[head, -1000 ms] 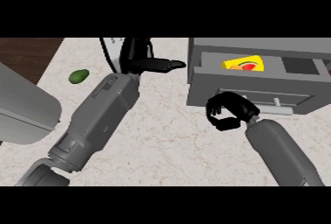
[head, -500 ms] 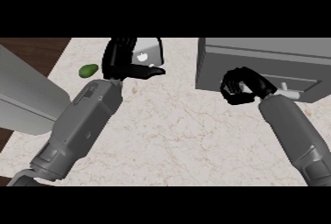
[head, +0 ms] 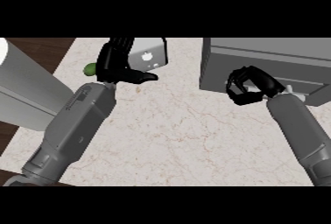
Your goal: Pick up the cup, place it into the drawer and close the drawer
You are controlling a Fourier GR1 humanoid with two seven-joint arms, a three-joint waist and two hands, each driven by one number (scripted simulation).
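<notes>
**One drawer shut; cup not in sight**

No cup is visible; whether it lies inside the drawer unit (head: 271,61) cannot be told. The drawer front (head: 304,87) sits flush. The right hand (head: 249,85) is clenched on nothing, against that front. Judged: closing step finishing; next, withdraw. The left hand (head: 119,65) is released beside a grey device (head: 150,54) and green object (head: 91,68) on the desk (head: 181,140).
</notes>
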